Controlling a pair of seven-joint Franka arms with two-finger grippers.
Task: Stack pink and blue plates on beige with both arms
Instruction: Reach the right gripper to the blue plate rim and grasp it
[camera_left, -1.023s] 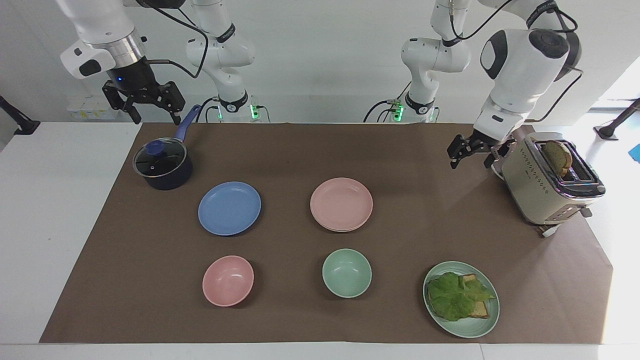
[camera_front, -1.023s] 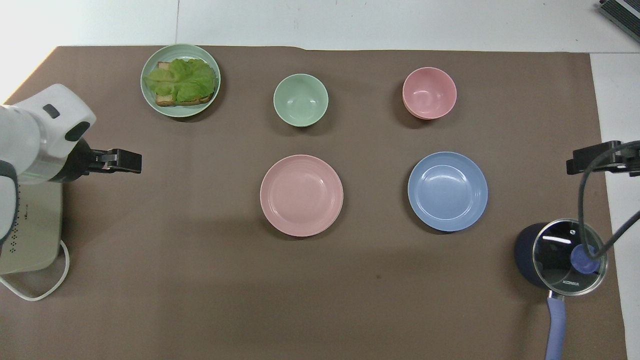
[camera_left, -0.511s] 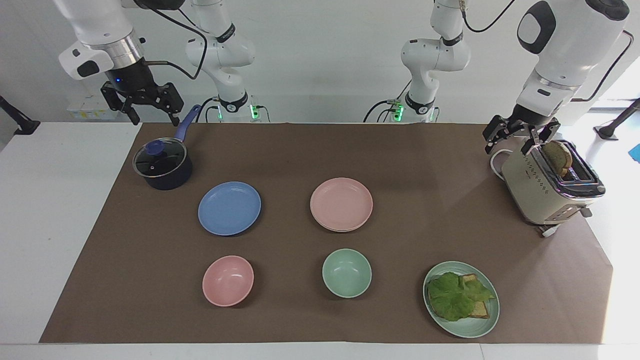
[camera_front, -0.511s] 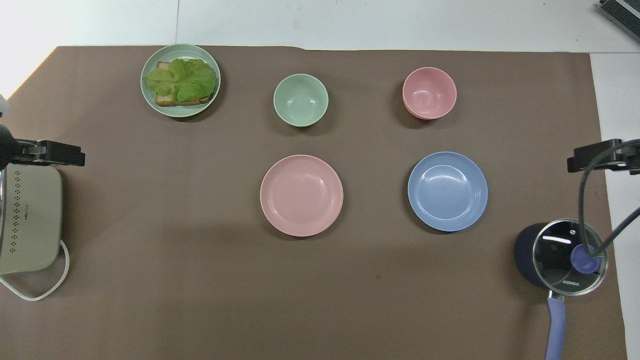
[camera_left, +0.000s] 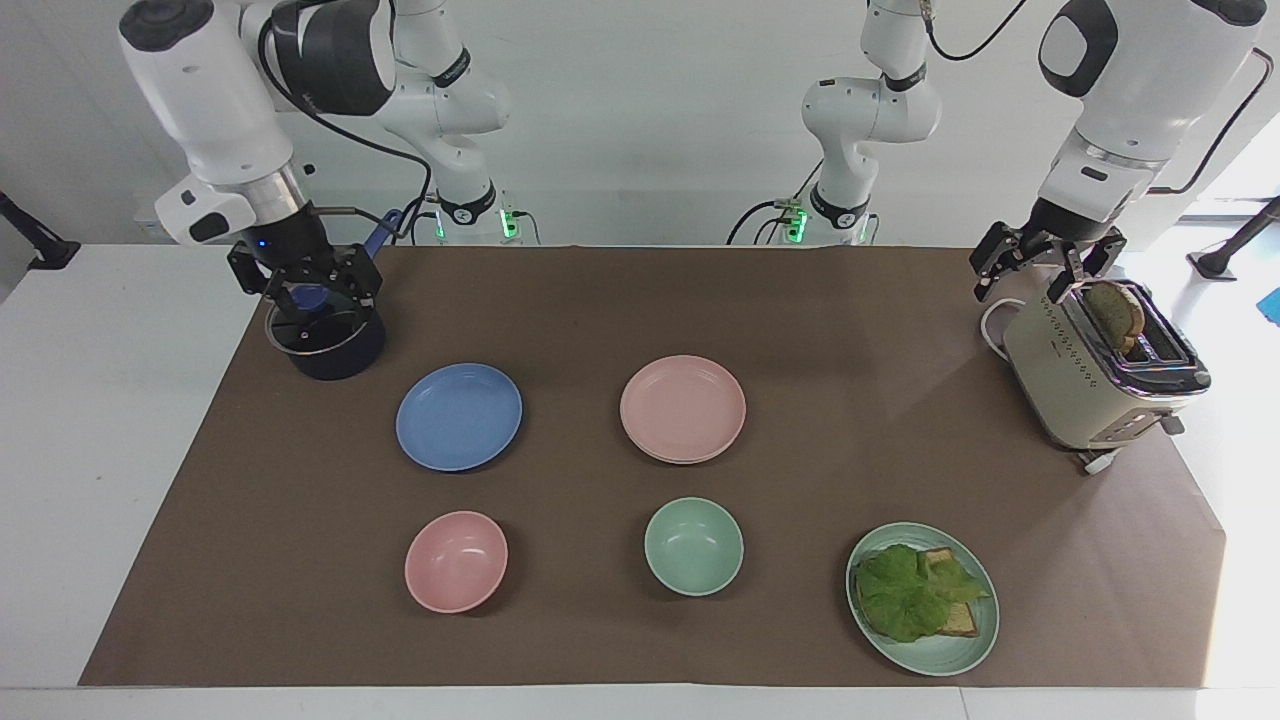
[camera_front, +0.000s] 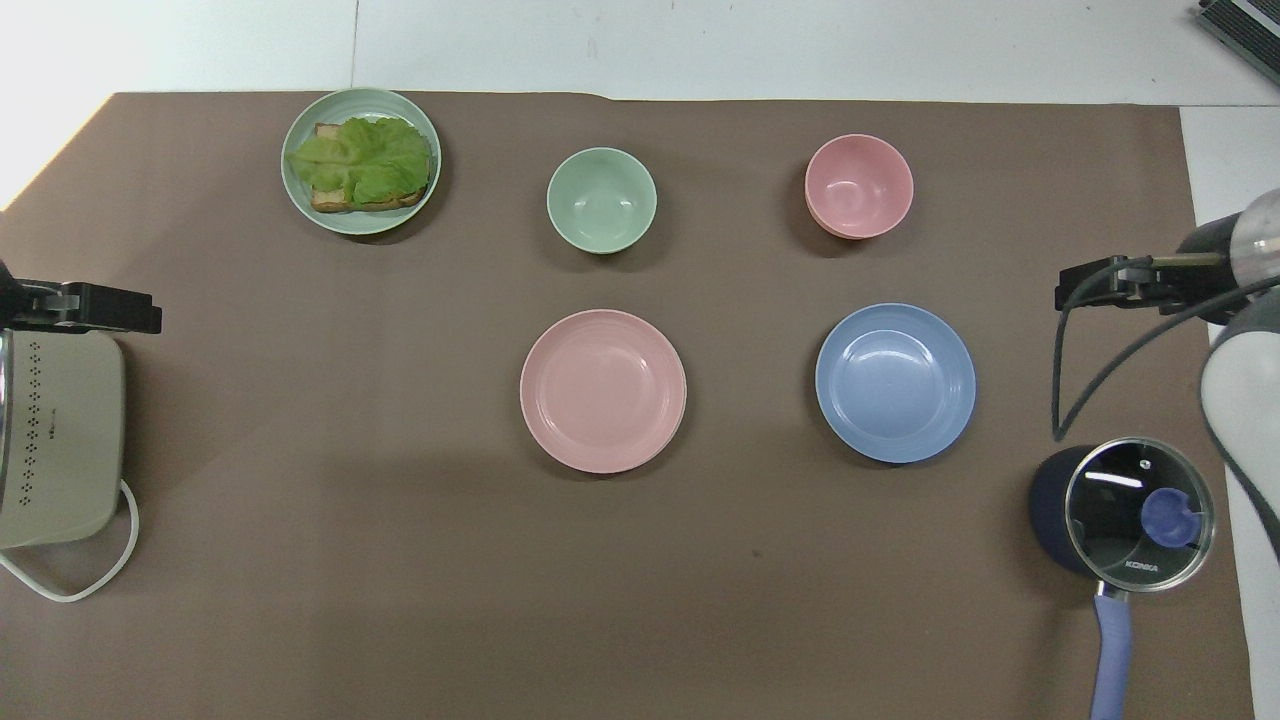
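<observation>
Beside blue plate (camera_left: 459, 416), right end effector (camera_left: 306, 287)

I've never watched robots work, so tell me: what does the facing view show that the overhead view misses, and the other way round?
Only the facing view shows the robots' bases, the toast standing in the toaster, and the open right gripper up beside the pot, not touching it. Only the overhead view shows the pot's whole lid. Both share the pink plate, blue plate, pink bowl, green bowl and lettuce plate. The open left gripper hangs by the toaster.
</observation>
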